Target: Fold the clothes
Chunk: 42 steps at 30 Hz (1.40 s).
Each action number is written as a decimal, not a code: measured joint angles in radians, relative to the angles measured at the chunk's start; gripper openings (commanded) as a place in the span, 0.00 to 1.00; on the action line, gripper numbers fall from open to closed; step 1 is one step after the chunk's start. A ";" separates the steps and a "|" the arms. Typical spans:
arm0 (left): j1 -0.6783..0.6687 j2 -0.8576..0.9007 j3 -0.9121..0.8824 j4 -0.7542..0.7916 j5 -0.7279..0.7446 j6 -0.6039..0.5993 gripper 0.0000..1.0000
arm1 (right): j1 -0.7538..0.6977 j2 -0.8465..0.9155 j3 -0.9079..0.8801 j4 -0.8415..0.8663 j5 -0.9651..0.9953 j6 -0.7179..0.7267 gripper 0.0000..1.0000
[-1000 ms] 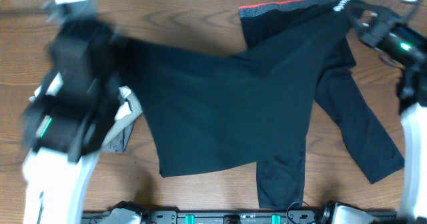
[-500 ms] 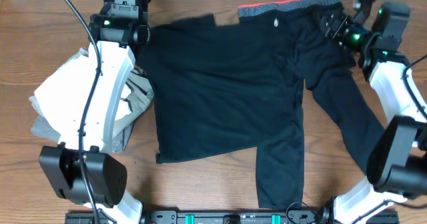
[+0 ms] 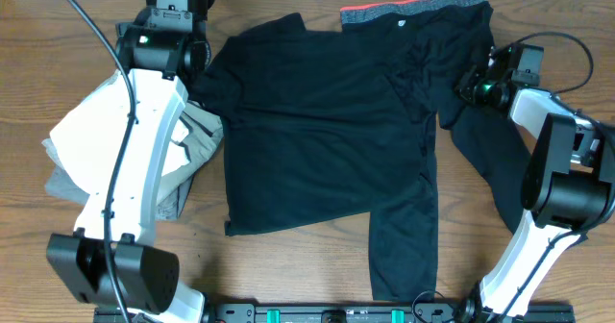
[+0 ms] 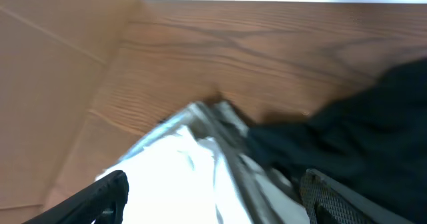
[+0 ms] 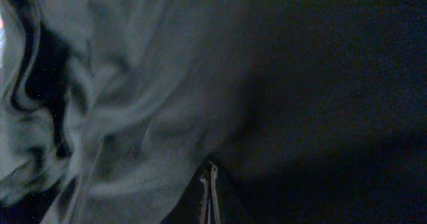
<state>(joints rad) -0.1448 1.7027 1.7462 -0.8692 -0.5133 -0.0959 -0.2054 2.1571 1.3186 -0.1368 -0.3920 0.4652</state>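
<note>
1. At left, the white and grey clothes (image 3: 67, 140) sit folded: done.
2. The left gripper (image 4: 213, 196) gapes wide, empty.
3. The black T-shirt (image 3: 317, 140) lies flat mid-table, unfolded.
4. The right gripper (image 3: 473, 81), closed tight, sits against the red-edged black garment (image 3: 413, 13), also unfolded.

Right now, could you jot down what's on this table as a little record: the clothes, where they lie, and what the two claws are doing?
table: wooden
black T-shirt: spread out in the middle
red-edged black garment: far edge and right side, overlapped by the T-shirt
white and grey stack: left of the T-shirt
left gripper: open, holding nothing, above the stack
right gripper: shut, against dark fabric; whether it pinches cloth is unclear
</note>
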 measured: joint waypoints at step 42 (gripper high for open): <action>-0.001 -0.159 0.000 -0.094 0.532 -0.027 0.70 | -0.558 0.041 0.305 -0.424 -0.238 -0.172 0.12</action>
<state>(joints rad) -0.1455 1.5436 1.7466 -0.9630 0.0189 -0.1234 -0.7631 2.1983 1.6234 -0.5610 -0.6304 0.2935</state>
